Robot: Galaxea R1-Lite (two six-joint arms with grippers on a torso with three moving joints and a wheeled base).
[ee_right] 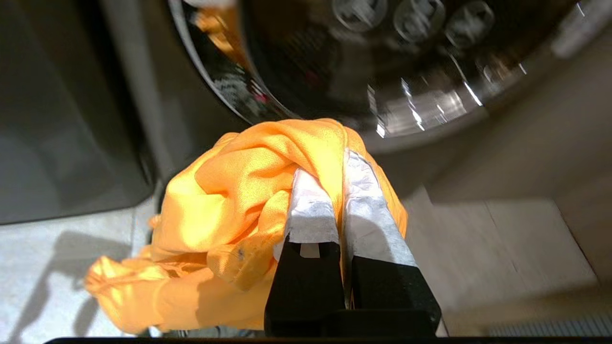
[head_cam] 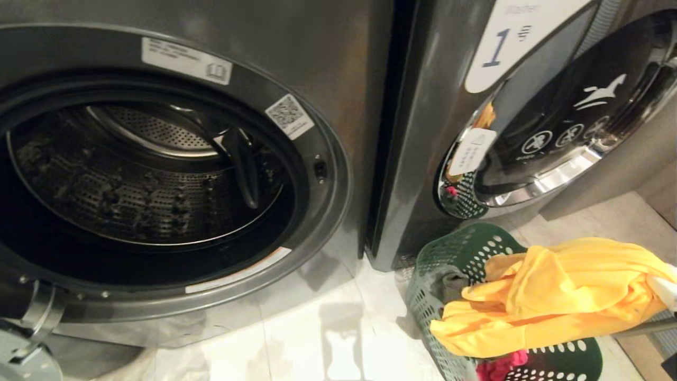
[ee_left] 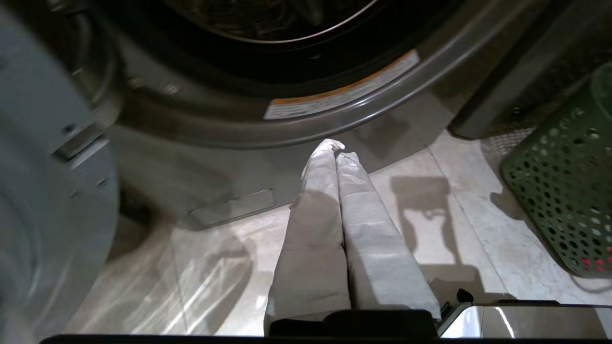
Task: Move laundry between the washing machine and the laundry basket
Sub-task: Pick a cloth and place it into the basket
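The washing machine (head_cam: 328, 174) stands with its door swung open, and I see no cloth in its perforated drum (head_cam: 143, 174). The green laundry basket (head_cam: 455, 254) sits on the floor to its right, also seen in the left wrist view (ee_left: 559, 191). My right gripper (ee_right: 342, 160) is shut on the orange-yellow garment (ee_right: 229, 200), which hangs bunched above the basket (head_cam: 555, 296). A dark olive-grey garment (head_cam: 449, 286) and a red one (head_cam: 500, 366) lie in the basket. My left gripper (ee_left: 334, 148) is shut and empty, parked low over the floor in front of the washing machine.
A like washer labelled "1" (head_cam: 521, 42) stands behind the basket with its chrome-rimmed door (head_cam: 571, 121) closed. The open door (ee_left: 38, 167) of the washing machine juts out at the far left. Pale floor tiles (head_cam: 317, 338) lie between the washing machine and the basket.
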